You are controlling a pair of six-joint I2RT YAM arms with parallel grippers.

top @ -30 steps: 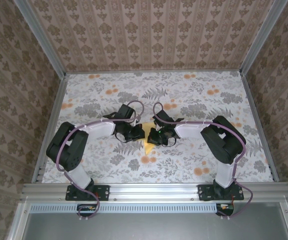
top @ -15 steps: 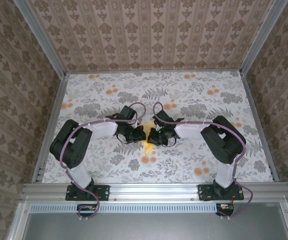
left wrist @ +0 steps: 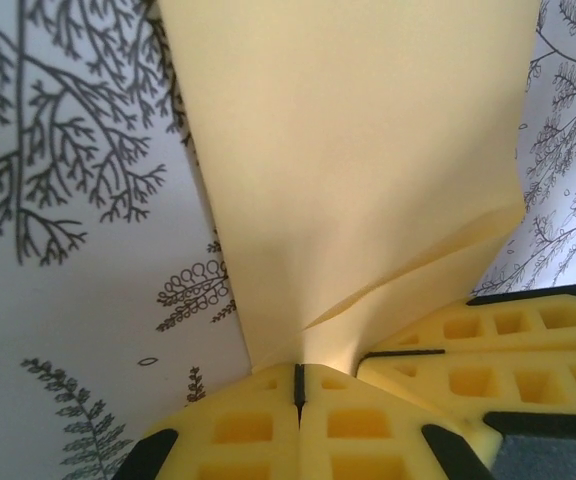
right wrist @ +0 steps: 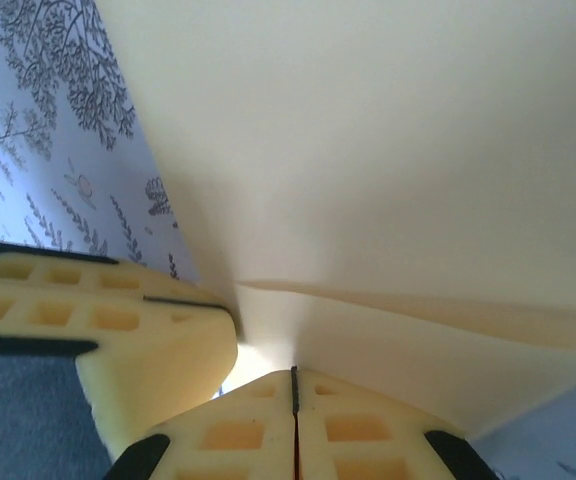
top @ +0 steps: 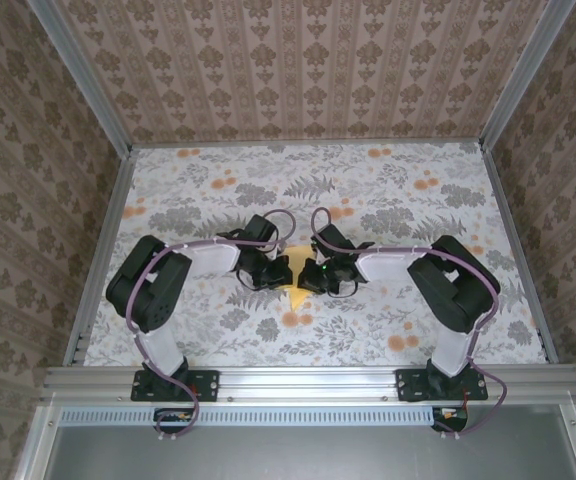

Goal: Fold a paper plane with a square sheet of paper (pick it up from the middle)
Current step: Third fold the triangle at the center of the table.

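The paper (left wrist: 368,150) is recorded as plain pale yellow. The table (top: 398,190) is printed with grey foliage and orange blotches on white.

Bright, even light, wrist close-ups slightly soft — faint shadow across the folded paper (left wrist: 368,170)

black-white arms (top: 208,258), perhaps mauve cables (top: 314,214)

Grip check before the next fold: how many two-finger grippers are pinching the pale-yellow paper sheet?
2. The left gripper is shut on the partly folded pale-yellow paper sheet at its edge; the right gripper is shut on it close beside, mid-table.
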